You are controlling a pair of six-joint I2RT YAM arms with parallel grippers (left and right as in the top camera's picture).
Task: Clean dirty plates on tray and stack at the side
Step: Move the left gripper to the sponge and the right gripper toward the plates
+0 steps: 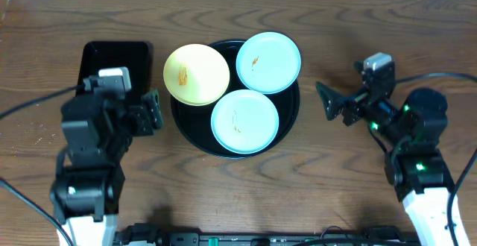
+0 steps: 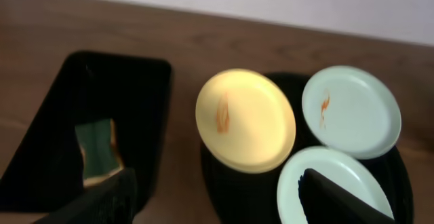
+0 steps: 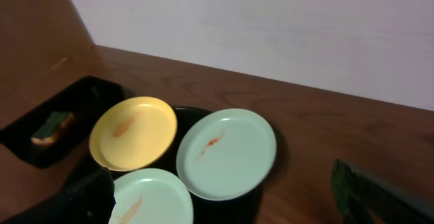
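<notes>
The round black tray (image 1: 185, 124) sits mid-table and holds three plates. A pale yellow plate (image 1: 196, 74) with an orange smear overhangs its left rim. A light blue plate (image 1: 268, 62) with a smear is at its back right, and another smeared light blue plate (image 1: 244, 121) is at its front. My left gripper (image 1: 153, 111) is open and empty, left of the tray. My right gripper (image 1: 329, 101) is open and empty, right of the tray. The left wrist view shows the yellow plate (image 2: 245, 119) and both blue plates (image 2: 350, 110) (image 2: 293, 185) beyond the open left gripper (image 2: 217, 207). The right wrist view shows them too (image 3: 133, 132) (image 3: 226, 153) (image 3: 152, 198).
A smaller black rectangular tray (image 1: 115, 58) lies at the back left, beside my left arm. It holds a green and yellow sponge (image 2: 98, 149), also seen in the right wrist view (image 3: 51, 129). A pale wall runs along the table's far edge.
</notes>
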